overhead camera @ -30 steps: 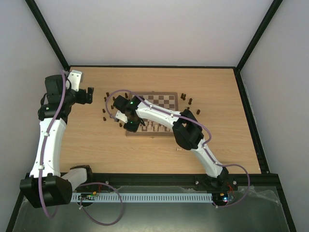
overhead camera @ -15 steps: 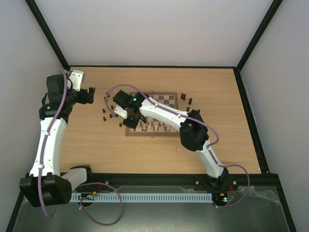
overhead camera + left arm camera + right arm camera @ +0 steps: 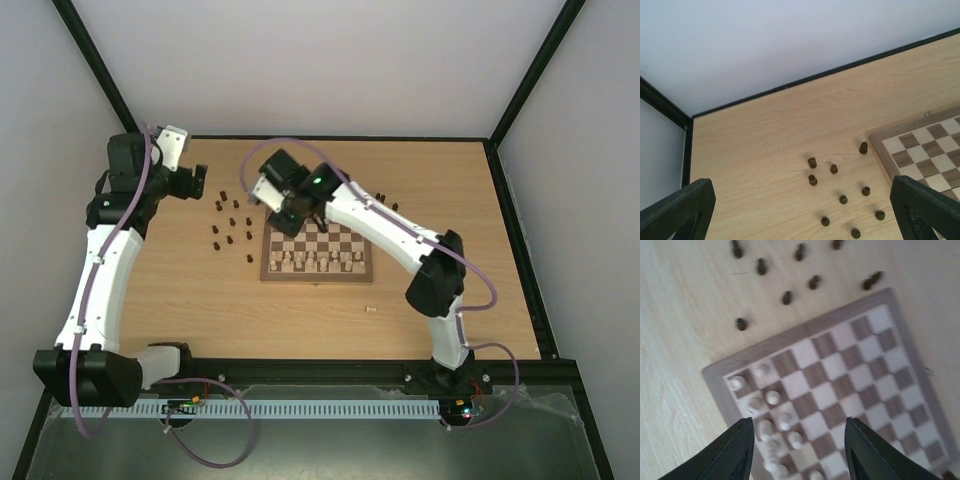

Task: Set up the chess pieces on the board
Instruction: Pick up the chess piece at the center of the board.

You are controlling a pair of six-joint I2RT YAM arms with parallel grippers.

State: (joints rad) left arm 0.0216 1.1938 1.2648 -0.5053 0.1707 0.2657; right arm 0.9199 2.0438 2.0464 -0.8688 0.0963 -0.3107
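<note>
The board lies mid-table with pale chess pieces on its near rows. Several dark chess pieces stand on the table left of it. My right gripper hangs open and empty over the board's far left part. In the right wrist view it spans pale pieces on the board, with dark pieces beyond the rim. My left gripper is open and empty, above the table left of the dark pieces. In the left wrist view it frames dark pieces and a board corner.
A few more dark pieces stand right of the board, partly behind the right arm. One small pale piece lies on the tabletop in front of the board's right corner. Black frame rails edge the table at the back and sides.
My right arm has stretched out, carrying its gripper from the middle of the board's left side to the far left. My left gripper has shifted slightly right and towards the back.
</note>
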